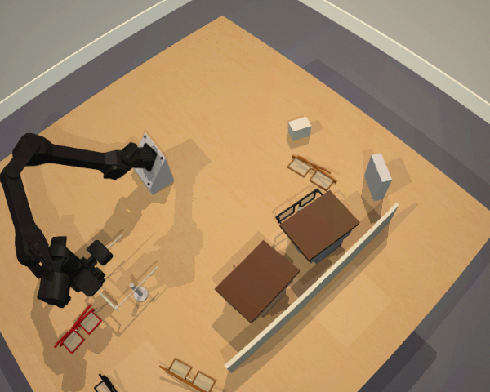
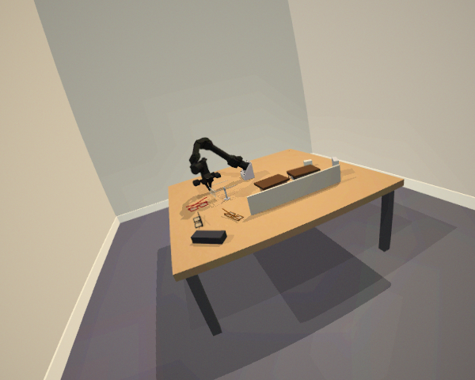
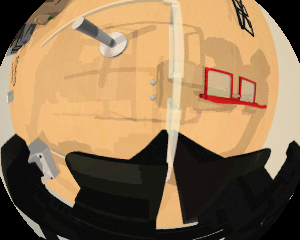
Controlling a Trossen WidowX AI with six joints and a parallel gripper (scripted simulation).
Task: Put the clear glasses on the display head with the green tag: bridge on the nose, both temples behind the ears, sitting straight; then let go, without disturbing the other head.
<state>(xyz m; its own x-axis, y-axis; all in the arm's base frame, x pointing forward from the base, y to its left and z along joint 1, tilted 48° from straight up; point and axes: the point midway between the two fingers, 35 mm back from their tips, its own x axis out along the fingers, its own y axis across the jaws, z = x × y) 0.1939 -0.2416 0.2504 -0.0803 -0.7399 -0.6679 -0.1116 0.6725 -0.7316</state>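
My black end effector (image 1: pixel 100 290) (image 2: pixel 210 189) (image 3: pixel 168 134), nearly closed, grips the clear-framed glasses (image 1: pixel 109 300) (image 2: pixel 212 191) (image 3: pixel 175 55) by their front above the desk (image 1: pixel 237 84) (image 2: pixel 229 245) (image 3: pixel 125 105) — temples free, presumably for sliding behind ears.

We see the clear, pale-framed glasses (image 1: pixel 109 300) (image 2: pixel 212 191) (image 3: pixel 175 50) held at their front above the counter (image 1: pixel 237 105) (image 2: pixel 294 221) (image 3: pixel 125 100), temples extended. We cannot tell which brown-topped display head (image 1: pixel 256 280) (image 2: pixel 271 181) bears the green tag.

Below your gripper (image 1: pixel 96 287) (image 2: pixel 210 188) (image 3: pixel 168 134): tabletop (image 1: pixel 237 105) (image 2: pixel 332 204) (image 3: pixel 125 135), pale wood-look, smooth, faintly grained. Beside it, your small post (image 1: pixel 139 291) (image 2: pixel 226 193) (image 3: pixel 96 33): grey, metal-looking. Your arm (image 1: pixel 74 157) (image 2: pixel 221 152): black, plastic-looking.
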